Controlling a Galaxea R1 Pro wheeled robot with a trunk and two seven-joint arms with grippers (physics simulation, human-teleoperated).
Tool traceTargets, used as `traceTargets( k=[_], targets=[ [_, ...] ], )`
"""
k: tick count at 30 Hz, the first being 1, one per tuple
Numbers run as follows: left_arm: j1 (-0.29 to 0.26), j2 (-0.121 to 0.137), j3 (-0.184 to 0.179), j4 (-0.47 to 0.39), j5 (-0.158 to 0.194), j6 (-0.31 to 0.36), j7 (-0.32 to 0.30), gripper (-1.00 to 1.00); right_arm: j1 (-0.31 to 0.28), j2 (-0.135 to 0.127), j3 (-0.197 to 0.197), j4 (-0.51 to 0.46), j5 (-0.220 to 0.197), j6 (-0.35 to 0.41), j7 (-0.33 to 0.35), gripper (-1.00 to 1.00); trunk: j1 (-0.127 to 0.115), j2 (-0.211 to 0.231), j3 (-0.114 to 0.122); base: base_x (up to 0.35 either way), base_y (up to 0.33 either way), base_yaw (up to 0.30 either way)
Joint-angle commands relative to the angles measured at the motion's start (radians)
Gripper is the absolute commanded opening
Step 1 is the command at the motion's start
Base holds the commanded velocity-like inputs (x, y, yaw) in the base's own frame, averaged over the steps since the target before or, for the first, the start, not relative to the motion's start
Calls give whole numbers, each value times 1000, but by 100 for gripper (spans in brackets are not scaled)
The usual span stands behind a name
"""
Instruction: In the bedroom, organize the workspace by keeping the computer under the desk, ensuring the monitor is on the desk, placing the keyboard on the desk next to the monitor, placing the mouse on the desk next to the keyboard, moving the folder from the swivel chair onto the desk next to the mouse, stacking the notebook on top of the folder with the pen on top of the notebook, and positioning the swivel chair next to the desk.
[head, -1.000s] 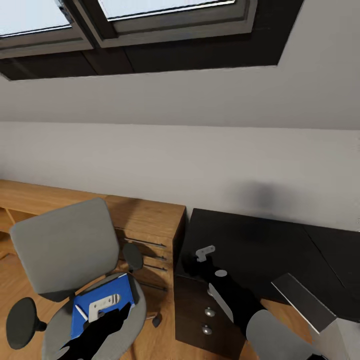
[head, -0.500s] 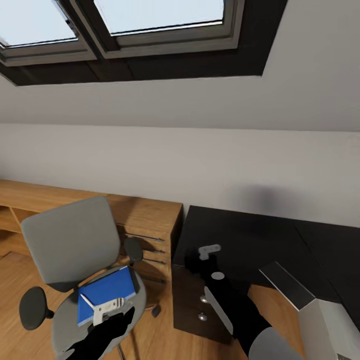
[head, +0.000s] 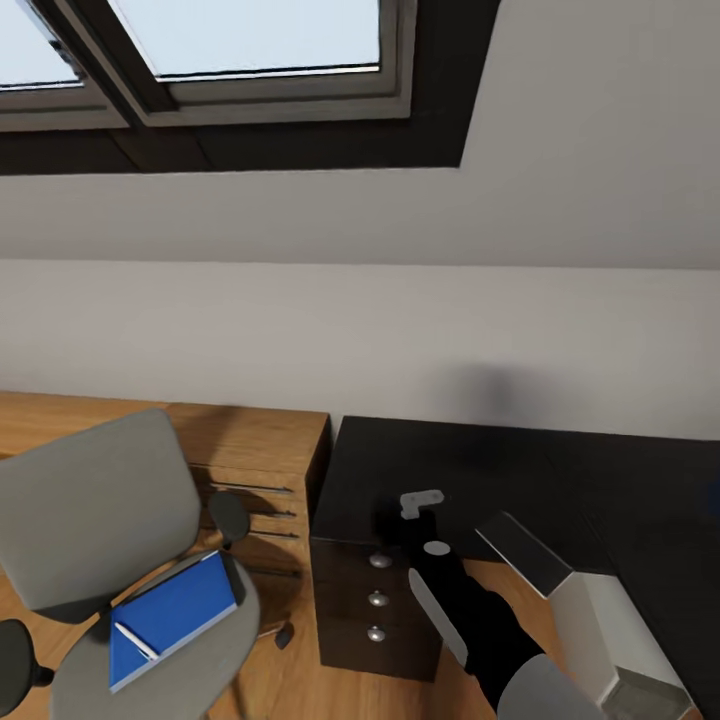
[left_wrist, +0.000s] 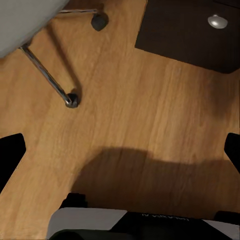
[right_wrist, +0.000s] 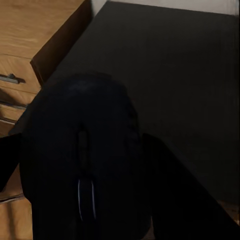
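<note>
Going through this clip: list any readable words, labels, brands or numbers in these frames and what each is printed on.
No text can be read in any view.
Robot body: a faint line of tiny print near the edge of the left wrist view, too small and blurred to read.
Blue folder on the swivel chair: plain cover, no lettering.
Mouse held in the right gripper: no visible brand mark.

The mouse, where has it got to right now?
The black mouse is held in the robot's right hand, which hovers over the near left corner of the dark desk, above its drawers.
</note>
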Motion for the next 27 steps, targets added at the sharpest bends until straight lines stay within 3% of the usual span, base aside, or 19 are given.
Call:
traceTargets(
  k=[1,3,4,10,12,17,18,20,27],
  targets=[
    [0,2,-4,5,9,-7,9,100,-1,0,3,-1,-14,2,-11,-100,-4,6,3,0,0,-276],
    [0,1,-4,14,9,-17,8,100,-1,0,-3,-1,-14,2,-11,-100,-11,20,10,0,0,-262],
    [0,1,-4,18,9,-26,8,100,-1,0,-34,-1,-14,2,-11,-100,-15,27,13,0,0,-68],
    [0,0,-6,19,8,-42,10,100,-1,0,-47,0,-15,1,-11,-100,-38,69,32,0,0,-18],
    [1,0,-30,19,9,-75,12,100,-1,1,-48,1,-15,1,-11,-100,-38,69,32,0,0,-1],
    [0,1,-59,45,8,-85,12,100,-1,1,-48,1,-15,1,-11,-100,-38,69,32,0,0,0],
    [0,1,-68,65,2,-93,12,100,-1,1,-48,1,-15,1,-12,-100,-38,69,32,0,0,0],
    [0,-4,-84,112,-71,-167,12,100,-1,1,-52,2,-15,0,-11,-100,-38,69,32,0,-144,-144],
    [0,-8,-85,117,-81,-178,13,100,-1,1,-53,4,-15,1,-12,-100,-38,69,32,-3,-286,-257]
  ],
)
